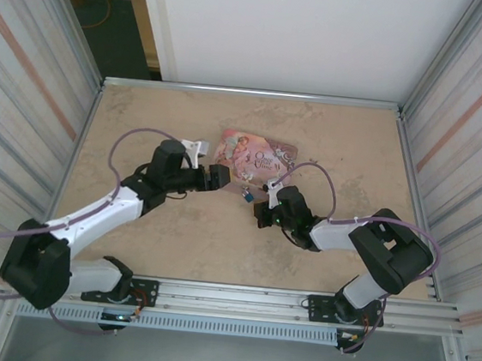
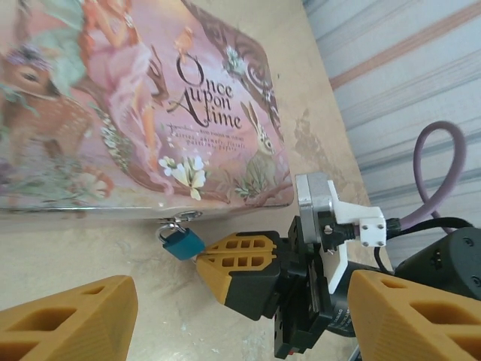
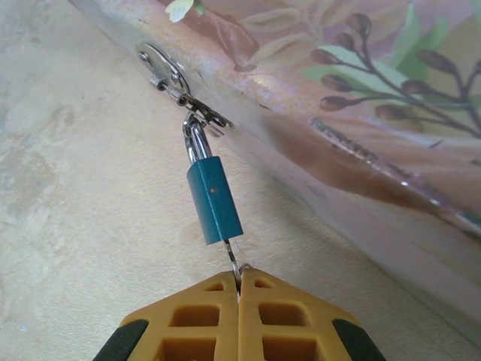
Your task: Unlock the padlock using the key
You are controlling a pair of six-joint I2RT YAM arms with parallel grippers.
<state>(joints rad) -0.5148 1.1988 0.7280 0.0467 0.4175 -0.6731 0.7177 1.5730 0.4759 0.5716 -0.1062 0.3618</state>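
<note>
The right hand (image 3: 239, 280) pinches the thin silvery key (image 3: 231, 254) seated in the small blue padlock (image 3: 214, 201), ready for turning, while the left hand (image 1: 218, 178) gapes open.

A pink illustrated tin (image 1: 256, 156) lies flat on the mottled beige tabletop (image 1: 174, 242), towards its far middle; its lid shows a girl, a fawn, a rabbit and the words "Once Upon A Time"; a silvery hasp (image 3: 161, 66) sits on its front wall; pale striped walls (image 1: 27, 80) flank the table; a white panel (image 1: 300, 31) stands behind; left of it, possibly an open doorway (image 1: 112, 12).
</note>
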